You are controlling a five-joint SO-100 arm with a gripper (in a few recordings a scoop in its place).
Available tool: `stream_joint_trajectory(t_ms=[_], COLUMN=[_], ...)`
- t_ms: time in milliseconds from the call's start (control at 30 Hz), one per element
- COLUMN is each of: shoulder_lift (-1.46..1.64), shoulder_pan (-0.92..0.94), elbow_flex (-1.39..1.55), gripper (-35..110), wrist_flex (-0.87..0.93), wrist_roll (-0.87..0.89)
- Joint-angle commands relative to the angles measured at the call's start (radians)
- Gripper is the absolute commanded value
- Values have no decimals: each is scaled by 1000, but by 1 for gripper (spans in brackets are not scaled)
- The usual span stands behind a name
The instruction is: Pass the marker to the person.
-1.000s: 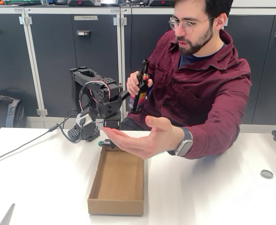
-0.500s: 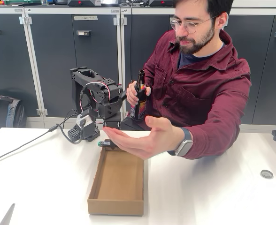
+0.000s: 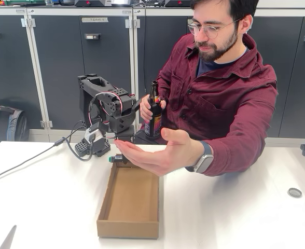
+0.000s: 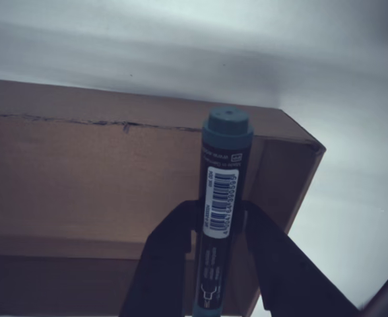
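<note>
Pinching the marker (image 4: 222,198) between two smooth black fingers (image 4: 167,257), the end effector (image 4: 214,228) holds the slim round barrel by its middle, barcode label facing the wrist camera and the teal-green cap pointing away over the box. In the fixed view the marker (image 3: 116,158) sits at the far end of a shallow open cardboard box (image 3: 129,228), just above its rim, with the end effector (image 3: 122,155) partly hidden behind the person's hand (image 3: 157,153). That hand is flat, palm up, fingers reaching to the marker's side. The person (image 3: 220,88), in a maroon shirt, holds a dark glass bottle (image 3: 153,111) upright in the other hand. Near the tabletop's (image 3: 235,218) right edge lies a small round cap (image 3: 294,192); the white glossy surface around the box is open.
</note>
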Motion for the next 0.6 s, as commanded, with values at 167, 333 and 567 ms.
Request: stream_joint_trajectory(t_ms=[167, 333, 567], shoulder_lift=[31, 110, 149], shoulder_pan=[5, 35, 192], elbow_flex=[-57, -305, -603], gripper=[-5, -5, -5], wrist_flex=[37, 176, 135], wrist_roll=[-49, -135, -456])
